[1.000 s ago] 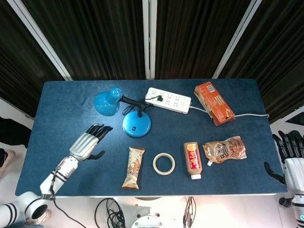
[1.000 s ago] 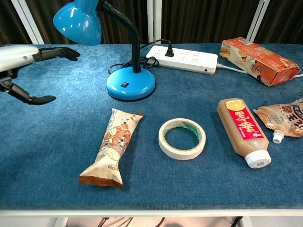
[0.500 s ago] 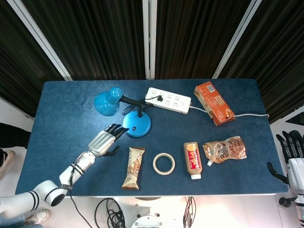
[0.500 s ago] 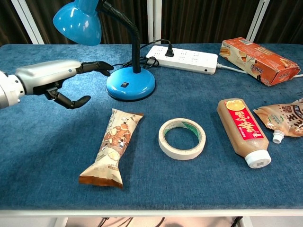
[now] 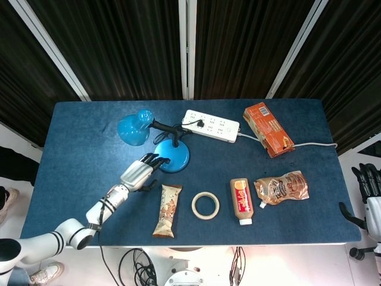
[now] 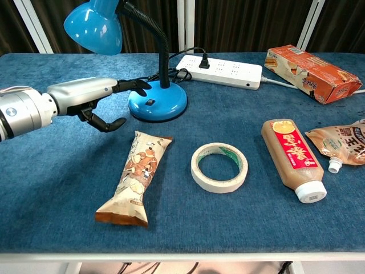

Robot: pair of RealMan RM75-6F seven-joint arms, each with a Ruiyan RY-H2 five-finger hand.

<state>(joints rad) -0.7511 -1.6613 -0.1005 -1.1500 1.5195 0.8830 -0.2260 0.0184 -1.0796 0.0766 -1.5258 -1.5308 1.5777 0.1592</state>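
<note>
Left hand, fingers spread and holding nothing, hovers at the nine o'clock edge of the blue lamp base, the snack bar lying at its five o'clock.

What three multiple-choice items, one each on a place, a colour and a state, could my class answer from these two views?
1. Where does the tape roll lie?
A. between the snack bar and the bottle
B. on the lamp base
C. behind the power strip

2. What colour is the lamp?
A. red
B. blue
C. white

3. How is the left hand?
A. gripping the snack bar
B. closed on the tape roll
C. open, fingers reaching to the lamp base

Answers: 1 A, the roll sits between them on the table. 2 B, shade and base are blue. 3 C, it holds nothing and its fingers are spread by the base.
</note>
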